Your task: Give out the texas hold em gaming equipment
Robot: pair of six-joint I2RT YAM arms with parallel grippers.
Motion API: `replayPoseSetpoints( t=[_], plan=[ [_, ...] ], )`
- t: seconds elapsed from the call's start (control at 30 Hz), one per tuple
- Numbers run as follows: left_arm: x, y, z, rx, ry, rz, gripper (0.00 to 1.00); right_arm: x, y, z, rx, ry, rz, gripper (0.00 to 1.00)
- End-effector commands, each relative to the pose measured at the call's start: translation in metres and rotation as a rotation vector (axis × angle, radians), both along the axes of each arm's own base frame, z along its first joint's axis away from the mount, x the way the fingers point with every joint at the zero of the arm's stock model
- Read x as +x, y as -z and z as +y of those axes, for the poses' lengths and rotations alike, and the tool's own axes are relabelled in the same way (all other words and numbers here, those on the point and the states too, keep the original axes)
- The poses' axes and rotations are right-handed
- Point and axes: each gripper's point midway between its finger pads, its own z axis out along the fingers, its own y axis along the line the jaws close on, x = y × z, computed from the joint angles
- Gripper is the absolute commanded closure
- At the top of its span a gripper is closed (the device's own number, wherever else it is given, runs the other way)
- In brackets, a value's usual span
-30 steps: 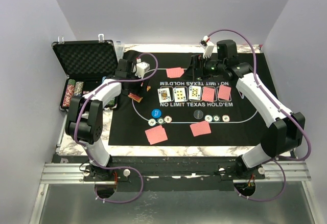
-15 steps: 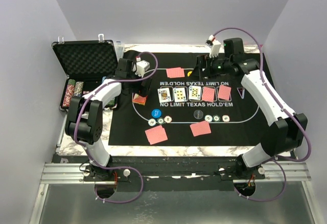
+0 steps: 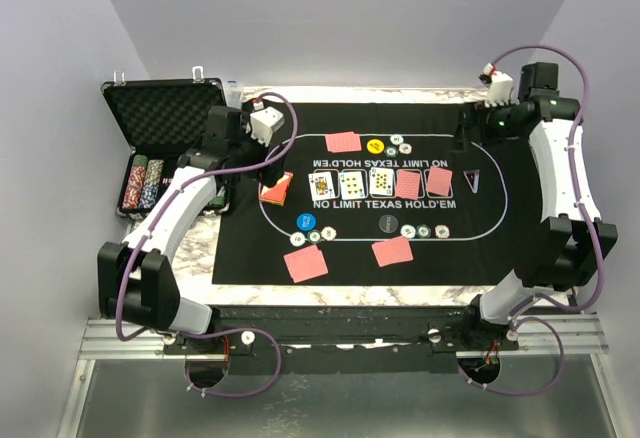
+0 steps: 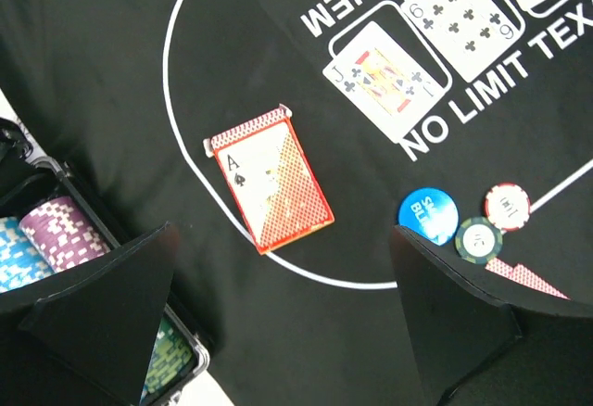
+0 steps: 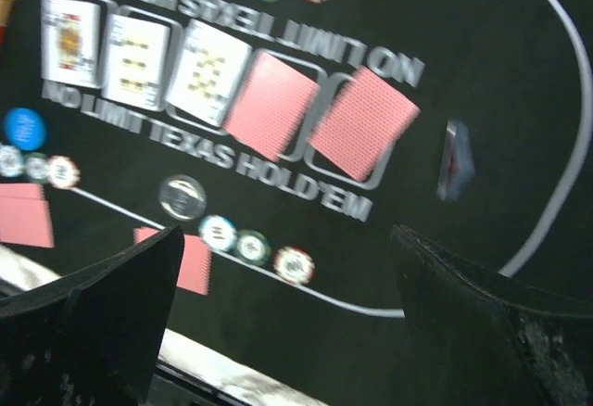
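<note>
Lying flat on the left curve of the felt mat's (image 4: 120, 54) white oval, the red-orange card box (image 4: 271, 179) is sitting beneath the left gripper (image 4: 278, 309), whose jaws are hanging wide and empty. The right gripper (image 5: 287, 323) is gaping too, empty, over the mat's right side. If the chip stacks (image 4: 57, 230) in the case (image 3: 165, 113) are next, descending straight and straddling one stack is looking wisest.

The case (image 3: 165, 108) stood open off the left edge of the felt mat (image 3: 240, 248), with stacked poker chips (image 3: 143, 180) in its tray. On the mat, the card box (image 3: 275, 190) lay just left of a row of five cards (image 3: 380, 182). Behind the row lay a small card (image 3: 343, 142) pile, with a button disc (image 3: 374, 146) to its right. Before the row sat two more discs (image 3: 306, 222), loose chips (image 3: 424, 231) beside each. Nearest the arms lay two card piles (image 3: 306, 263), apart.
</note>
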Motion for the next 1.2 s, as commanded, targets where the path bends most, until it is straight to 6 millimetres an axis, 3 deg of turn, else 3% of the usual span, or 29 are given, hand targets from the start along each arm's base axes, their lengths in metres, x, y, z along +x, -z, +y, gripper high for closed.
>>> replayPoseSetpoints(
  t=[0.0, 0.23, 0.47, 0.7, 0.87, 1.17],
  plan=[
    [-0.03, -0.007, 0.007, 0.022, 0.029, 0.057, 0.02, -0.016, 0.033, -0.049, -0.202, 0.013, 0.087, 0.05],
    [-0.062, -0.01, -0.005, -0.049, 0.117, 0.159, 0.02, -0.003, 0.086, -0.084, -0.39, -0.005, 0.142, 0.08],
    [-0.072, -0.013, -0.002, -0.051, 0.114, 0.146, 0.02, 0.016, 0.122, -0.102, -0.462, 0.0, 0.185, 0.16],
    [-0.081, -0.008, 0.004, -0.037, 0.096, 0.142, 0.02, 0.017, 0.158, -0.111, -0.488, -0.016, 0.232, 0.24],
    [-0.083, -0.008, 0.005, -0.034, 0.094, 0.135, 0.02, 0.029, 0.173, -0.116, -0.488, -0.011, 0.228, 0.27],
    [-0.083, -0.01, 0.006, -0.027, 0.092, 0.124, 0.04, 0.043, 0.196, -0.12, -0.503, -0.036, 0.218, 0.45]
  ],
)
